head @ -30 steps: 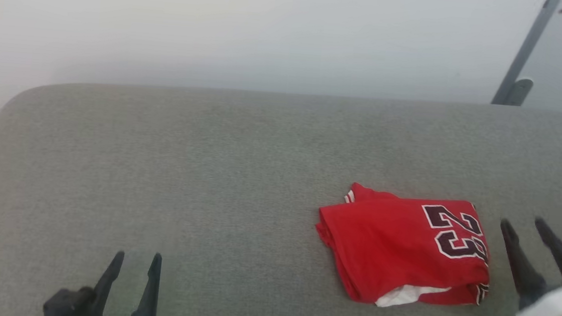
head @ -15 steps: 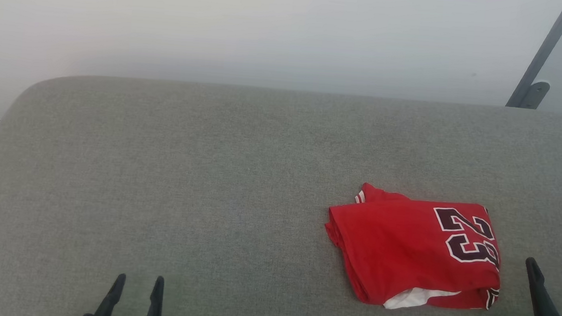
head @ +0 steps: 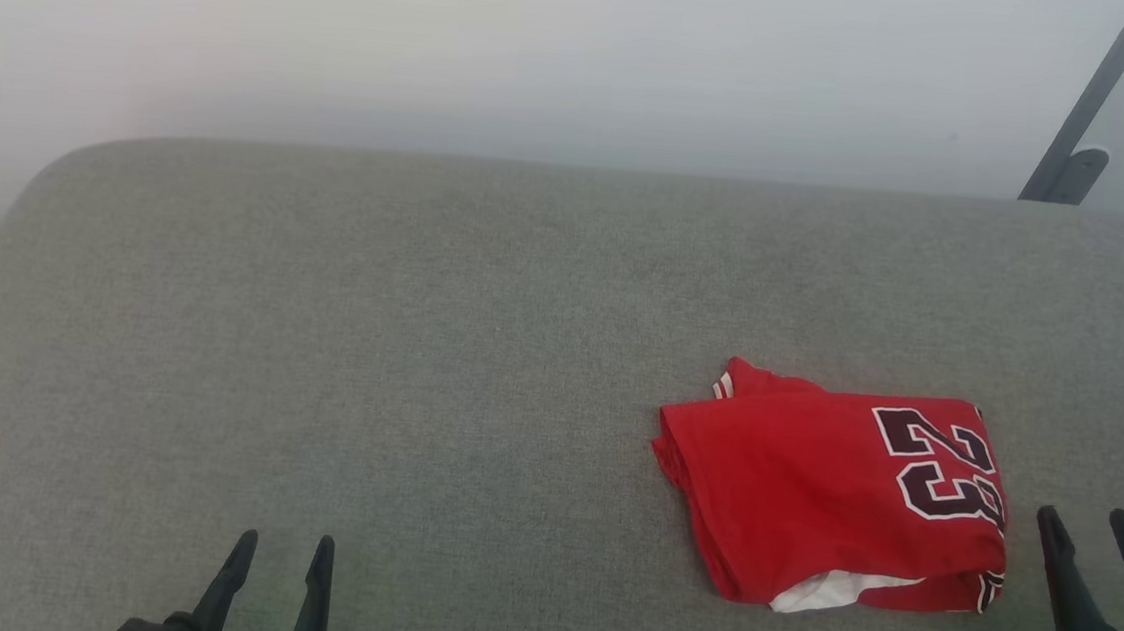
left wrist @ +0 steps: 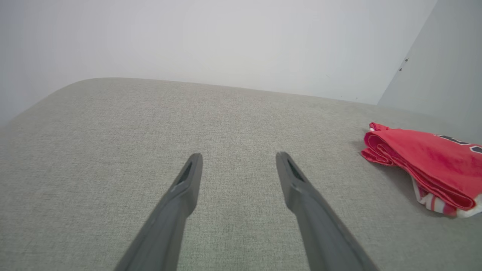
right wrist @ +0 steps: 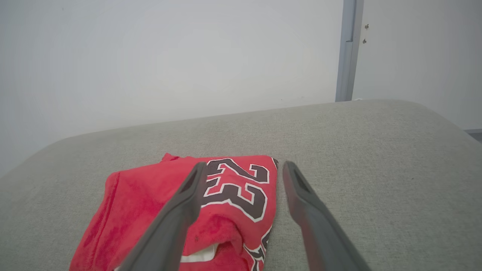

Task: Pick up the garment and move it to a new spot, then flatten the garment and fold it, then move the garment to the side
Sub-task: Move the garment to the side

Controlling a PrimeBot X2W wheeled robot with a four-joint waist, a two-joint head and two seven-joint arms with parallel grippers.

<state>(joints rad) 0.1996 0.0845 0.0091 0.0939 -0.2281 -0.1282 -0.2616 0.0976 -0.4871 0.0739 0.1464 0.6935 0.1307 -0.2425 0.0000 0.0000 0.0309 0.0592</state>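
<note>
Garment (head: 809, 495): red, folded, "23" up, on grey worktop (head: 369, 341); white edge, possibly a sleeve | left gripper (head: 288, 538): fingers apart, empty | right gripper (head: 1083, 513): fingers apart, empty, just beside garment

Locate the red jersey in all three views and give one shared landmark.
Head view: jersey at lower right, folded, just left of the right tool.
Left wrist view: jersey at the right edge, cut off by the frame.
Right wrist view: jersey at bottom centre-left, partly behind the right tool.
Shared landmark: the grey padded surface it lies on, with its rounded far edge.
</note>
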